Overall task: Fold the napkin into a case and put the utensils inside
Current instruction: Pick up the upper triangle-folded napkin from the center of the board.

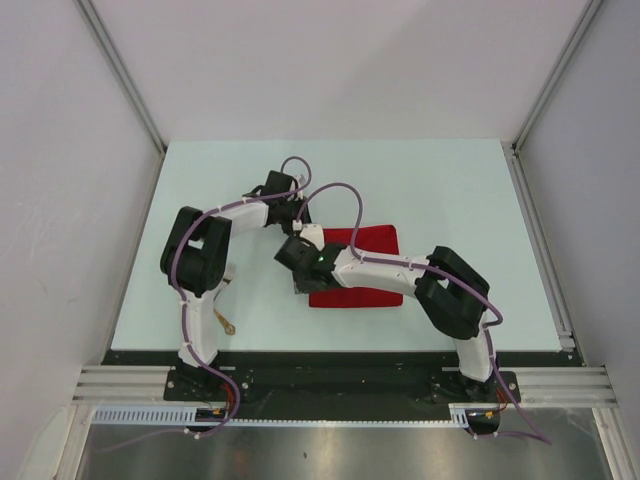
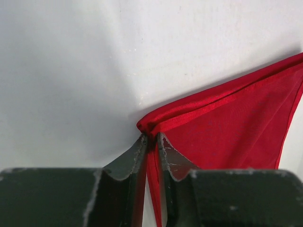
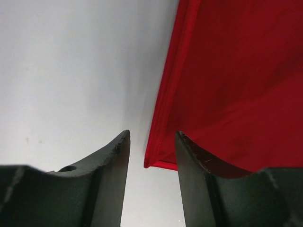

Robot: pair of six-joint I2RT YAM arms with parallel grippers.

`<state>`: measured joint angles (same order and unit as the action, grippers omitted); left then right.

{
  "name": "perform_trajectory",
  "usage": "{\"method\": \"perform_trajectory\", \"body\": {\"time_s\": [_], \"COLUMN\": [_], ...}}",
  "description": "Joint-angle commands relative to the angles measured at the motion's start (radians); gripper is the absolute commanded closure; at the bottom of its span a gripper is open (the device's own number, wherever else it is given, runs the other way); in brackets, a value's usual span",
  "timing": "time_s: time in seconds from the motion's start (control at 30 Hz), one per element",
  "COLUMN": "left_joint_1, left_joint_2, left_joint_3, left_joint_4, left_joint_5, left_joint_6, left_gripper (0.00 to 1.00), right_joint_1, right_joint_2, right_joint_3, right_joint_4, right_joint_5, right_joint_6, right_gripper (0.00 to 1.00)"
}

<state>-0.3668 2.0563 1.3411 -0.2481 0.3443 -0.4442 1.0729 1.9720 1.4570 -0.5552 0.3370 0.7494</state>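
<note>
Watching the left pincer [image 2: 151,138], I see it clamped on a corner of the red napkin [image 1: 372,240], which sits mid-way across the worktop [image 1: 450,190]. The right pincer [image 3: 152,135] stands open at another corner, gripping nothing.

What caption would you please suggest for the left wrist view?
Left tool pinching one corner of the red napkin.

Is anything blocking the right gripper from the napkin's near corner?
Nothing visible. The right gripper hangs open at the napkin corner, only table beside it; the left gripper is shut on another corner.
</note>
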Motion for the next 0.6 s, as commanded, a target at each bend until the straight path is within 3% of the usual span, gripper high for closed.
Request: {"method": "perform_trajectory", "body": {"time_s": [0.0, 0.57], "left_joint_1": [-0.006, -0.008], "left_joint_2": [0.045, 0.051], "left_joint_3": [-0.003, -0.007], "left_joint_4": [-0.060, -0.056], "left_joint_5": [-0.030, -0.027], "left_joint_6": [0.001, -0.016], "left_gripper": [0.82, 0.91], "right_joint_1": [0.010, 0.047], "right_joint_2": [0.030, 0.100], "right_joint_3": [0.054, 0.121], "right_joint_4": [-0.089, -0.152], "right_joint_5": [0.094, 0.105], "right_joint_6": [0.060, 0.062], "right_gripper": [0.53, 0.63]}}
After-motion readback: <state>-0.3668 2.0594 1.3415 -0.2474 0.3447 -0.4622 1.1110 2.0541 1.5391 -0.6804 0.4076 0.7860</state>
